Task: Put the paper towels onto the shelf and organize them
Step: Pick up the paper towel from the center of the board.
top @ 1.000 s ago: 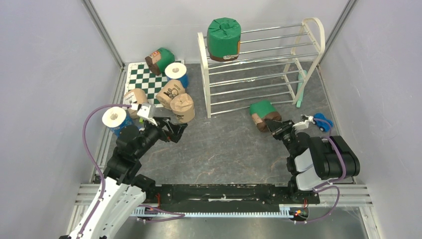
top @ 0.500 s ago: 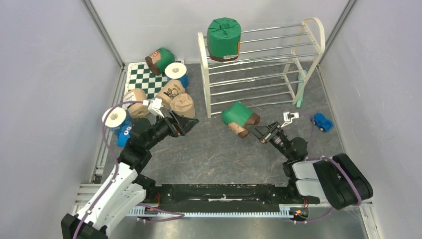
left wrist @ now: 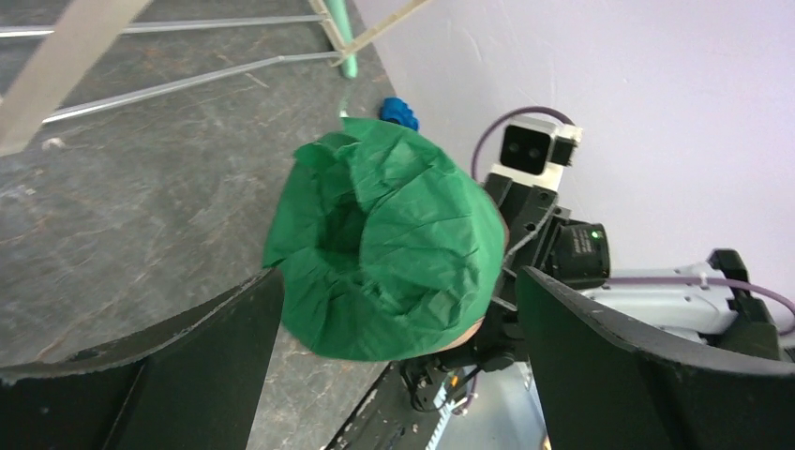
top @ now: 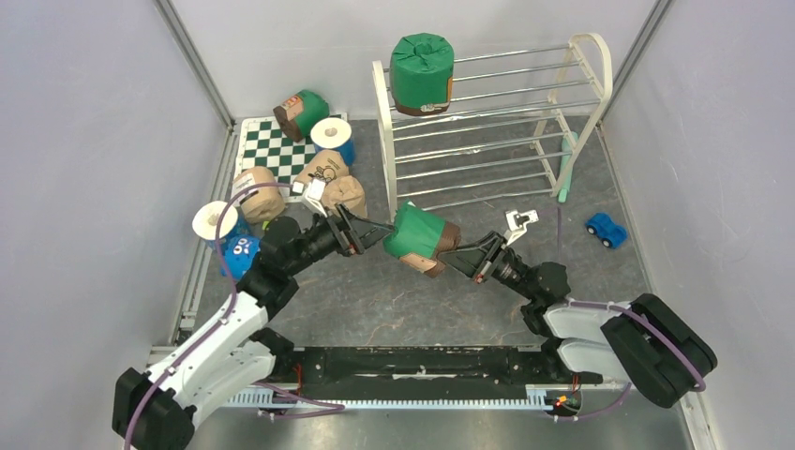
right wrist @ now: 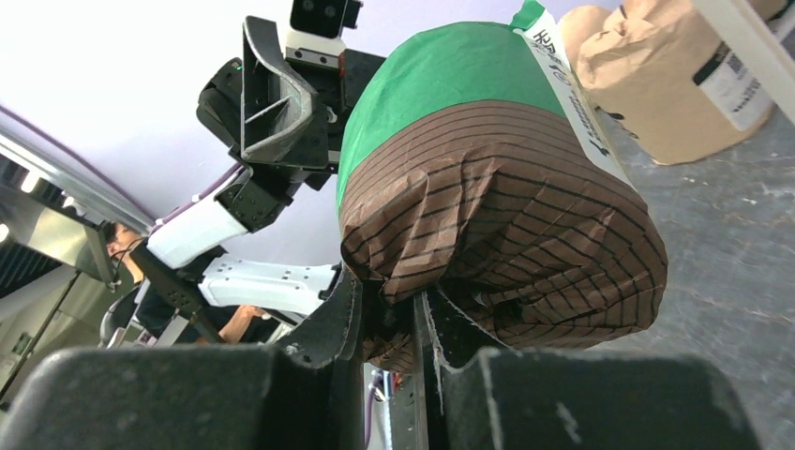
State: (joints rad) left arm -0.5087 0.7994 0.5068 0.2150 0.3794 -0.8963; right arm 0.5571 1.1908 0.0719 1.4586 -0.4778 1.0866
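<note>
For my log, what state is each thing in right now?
Held green roll, sideways between the two grippers.
Right gripper, shut on its brown end.
Left gripper, open, facing its green end.
Shelf, standing.
Second green roll, upright on the shelf's top tier.

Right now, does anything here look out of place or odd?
A small blue toy car sits on the table right of the shelf, and has no part in the sorting. Also, the right gripper holds the green roll only by a pinch of its brown wrapper end, which looks like a weak grip.
</note>
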